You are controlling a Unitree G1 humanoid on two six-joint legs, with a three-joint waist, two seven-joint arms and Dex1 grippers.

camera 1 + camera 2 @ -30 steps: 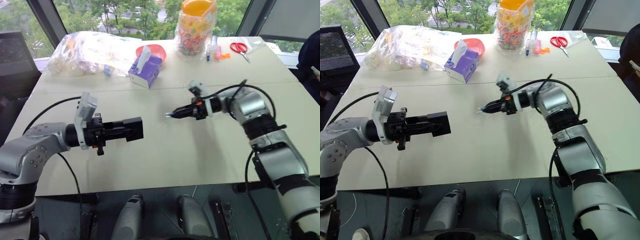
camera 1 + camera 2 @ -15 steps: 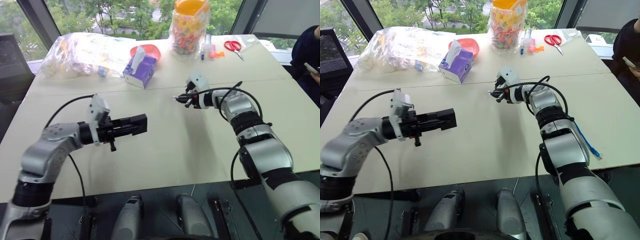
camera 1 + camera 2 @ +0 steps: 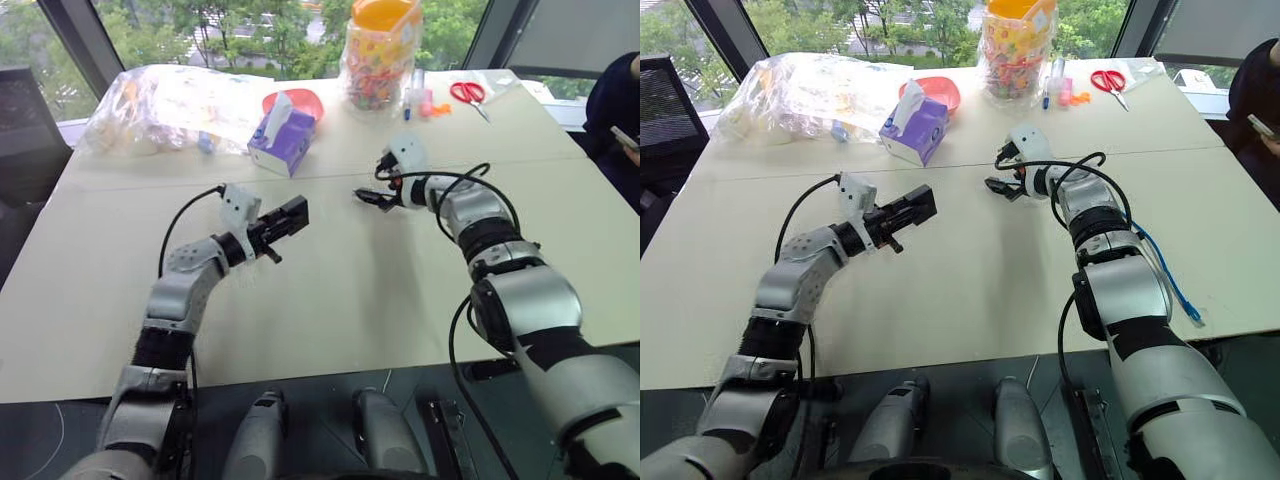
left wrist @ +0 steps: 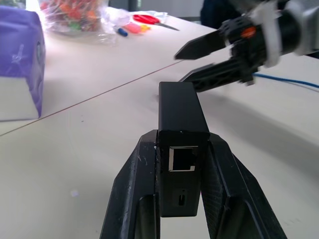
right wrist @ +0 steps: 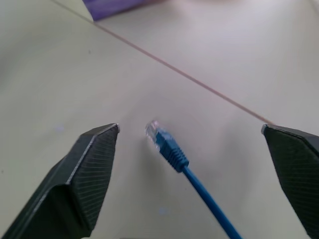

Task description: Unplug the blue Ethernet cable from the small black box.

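Pale beige table [image 3: 960, 300] by the windows. Nearest, the left gripper [image 4: 182, 164] is clamped on the small matte black box [image 4: 180, 124], socket empty. Farther out, the right gripper [image 5: 192, 149] gapes wide, the bright-blue Ethernet cable [image 5: 172, 149] lying loose between its fingers, pointing toward the box.

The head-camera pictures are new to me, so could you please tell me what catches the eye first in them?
The small black box stands out, clamped in the left gripper above the middle of the table, its socket empty. Facing it, the right gripper has its jaws spread wide, and the blue Ethernet cable lies loose between them, plug free. At the table's far edge sit a purple tissue box and red scissors.
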